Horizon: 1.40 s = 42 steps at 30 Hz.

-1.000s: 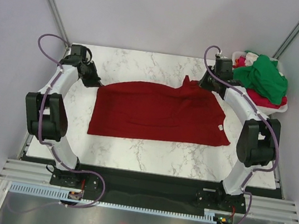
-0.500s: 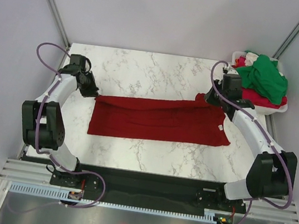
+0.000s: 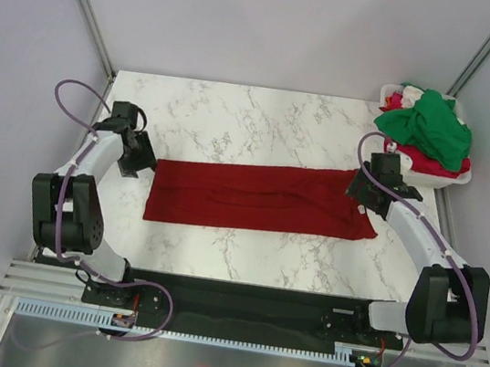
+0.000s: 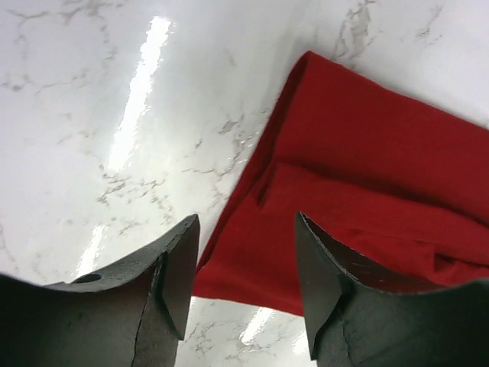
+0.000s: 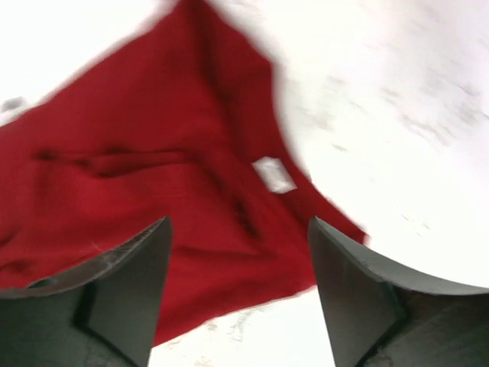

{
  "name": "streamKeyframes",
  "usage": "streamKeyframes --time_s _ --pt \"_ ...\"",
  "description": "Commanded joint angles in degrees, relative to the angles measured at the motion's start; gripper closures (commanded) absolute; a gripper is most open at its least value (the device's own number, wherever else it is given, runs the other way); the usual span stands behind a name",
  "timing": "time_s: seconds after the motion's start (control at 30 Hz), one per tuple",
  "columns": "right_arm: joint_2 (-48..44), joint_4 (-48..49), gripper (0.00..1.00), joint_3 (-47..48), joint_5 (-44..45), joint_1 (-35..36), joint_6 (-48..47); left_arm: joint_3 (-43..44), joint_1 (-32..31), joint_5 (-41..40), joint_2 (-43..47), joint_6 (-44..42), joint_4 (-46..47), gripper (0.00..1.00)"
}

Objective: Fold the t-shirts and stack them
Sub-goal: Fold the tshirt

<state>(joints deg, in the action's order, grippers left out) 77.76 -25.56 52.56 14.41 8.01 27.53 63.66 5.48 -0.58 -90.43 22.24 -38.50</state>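
Two grippers sit nearer the bases than a second ago: left gripper (image 3: 144,162) at the left end of the dark red shirt (image 3: 262,195), right gripper (image 3: 357,191) at its right end, both spread wide, gripping nothing. The shirt is now a narrower folded band across the table (image 3: 237,113). The green shirt (image 3: 429,126) stays in the basket (image 3: 460,175).

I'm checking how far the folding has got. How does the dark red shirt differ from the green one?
The dark red shirt lies flat on the table, folded into a long band; the green shirt is crumpled in a heap. The dark red shirt lies alone on the marble; the green shirt sits on top of red cloth in the white basket at the far right. Both are plain, single-coloured fabric.
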Motion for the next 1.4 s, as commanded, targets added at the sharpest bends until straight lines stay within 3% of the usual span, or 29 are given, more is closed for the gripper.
streamKeyframes --time_s 0.0,0.17,0.37,0.57,0.7,0.87,1.0,1.13,1.17,1.2,1.27,1.3,1.37 --pt "-2.87 -3.44 0.17 -1.75 6.68 -4.66 3.41 0.76 1.03 -6.10 5.52 1.22 -1.14 0.40" --pt "-3.92 -2.83 0.14 -0.78 2.65 -4.67 4.29 2.26 0.85 -1.39 9.05 1.24 1.93 0.44" --pt "-3.23 3.32 0.16 -4.65 -10.27 -3.88 6.04 3.84 -4.32 2.07 3.00 1.22 3.61 0.47" --pt "3.44 5.52 0.16 -7.03 -12.39 -1.42 8.24 4.46 -9.52 3.74 -4.74 4.29 3.52 0.44" --pt "14.22 6.93 0.16 -2.39 -14.33 -0.72 7.28 4.63 -11.01 2.69 -11.25 5.88 3.35 0.53" --pt "33.28 3.60 0.16 15.62 -17.84 -0.19 5.52 3.23 -13.20 2.42 -14.95 7.03 2.91 0.57" --pt "46.41 -2.62 0.16 32.66 -17.93 2.09 6.13 0.95 -18.91 -0.65 -14.33 7.03 2.12 0.58" --pt "60.29 -5.90 0.14 61.38 -21.44 4.46 8.24 -6.16 -26.19 4.61 -10.39 10.44 1.85 0.61" --pt "67.63 -6.69 0.13 68.14 -25.54 4.99 8.24 -8.18 -28.22 7.41 -6.64 13.85 2.02 0.61" --pt "71.53 -7.22 0.09 82.04 -27.66 6.22 8.50 -11.59 -30.85 8.83 -4.25 15.45 2.20 0.58" --pt "81.70 -5.39 0.02 95.13 -33.11 8.15 10.25 -14.25 -40.60 11.37 -0.29 21.14 2.12 0.54" --pt "83.33 2.80 0.02 98.58 -39.40 8.34 11.92 -14.61 -43.68 11.91 3.56 23.27 2.03 0.51" --pt "81.78 12.86 0.02 95.65 -41.48 8.34 16.93 -14.36 -50.81 13.92 6.66 29.40 2.11 0.48"
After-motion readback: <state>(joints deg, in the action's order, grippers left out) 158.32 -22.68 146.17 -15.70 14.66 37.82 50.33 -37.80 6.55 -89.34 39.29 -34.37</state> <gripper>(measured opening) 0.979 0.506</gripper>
